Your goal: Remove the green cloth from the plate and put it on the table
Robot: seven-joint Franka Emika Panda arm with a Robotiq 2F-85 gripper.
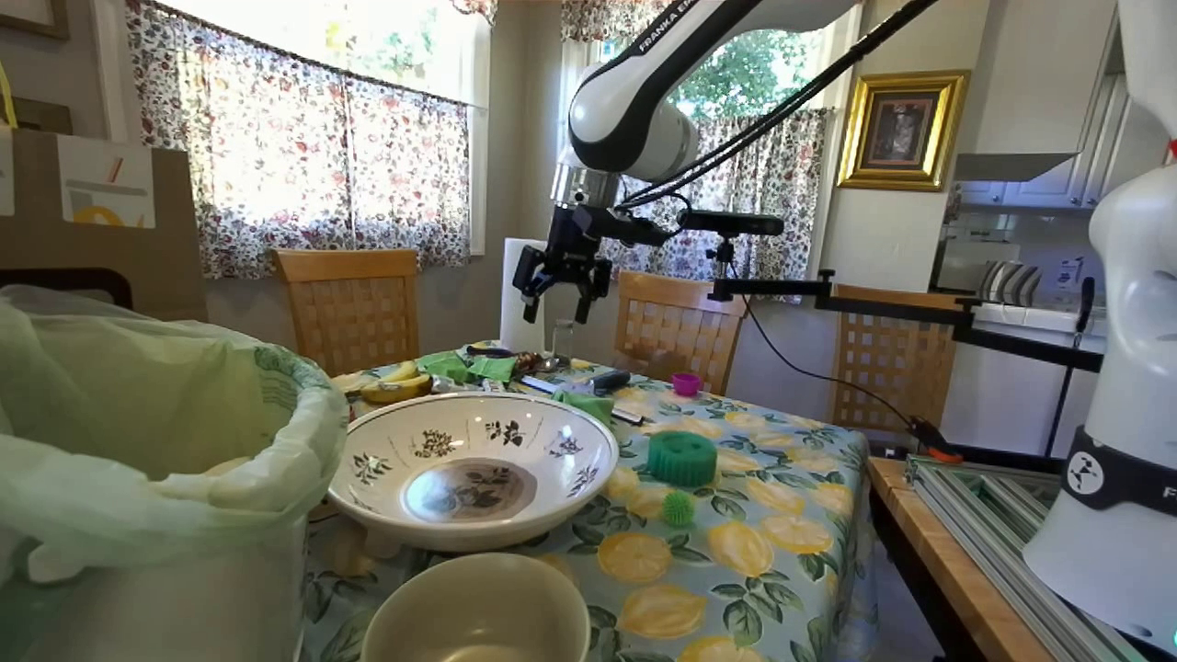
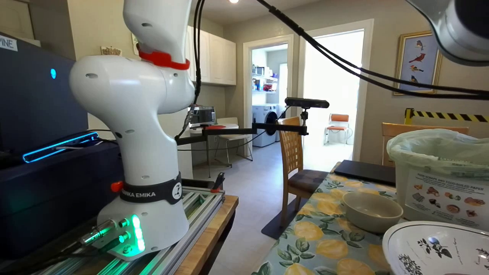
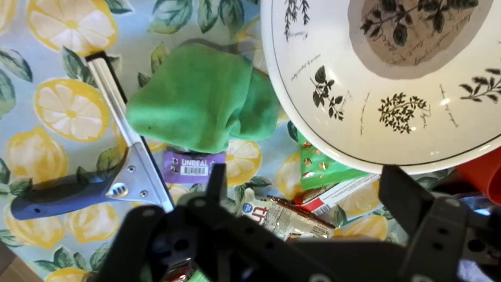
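Note:
The green cloth [image 3: 191, 98] lies crumpled on the lemon-patterned table [image 3: 23, 129], beside the white plant-patterned plate [image 3: 352, 145] and close to its rim. I cannot tell whether they touch. The cloth [image 1: 586, 405] is partly hidden behind the deep, bowl-like plate [image 1: 386, 437] in an exterior view. The plate also shows cut off in an exterior view [image 2: 412, 244], where the cloth is out of view. Nothing lies in the visible part of the plate. My gripper [image 1: 556, 313] is open and empty, high above the far part of the table. In the wrist view its fingers [image 3: 303, 174] are wide apart over wrappers.
A squeegee [image 3: 135, 164] and a purple wrapper [image 3: 191, 167] lie at the cloth. A green packet [image 3: 325, 164] lies by the plate. A lined bin [image 1: 184, 588], a beige bowl [image 1: 478, 607], a green container [image 1: 681, 458], bananas [image 1: 395, 386] and a glass [image 1: 563, 340] stand around.

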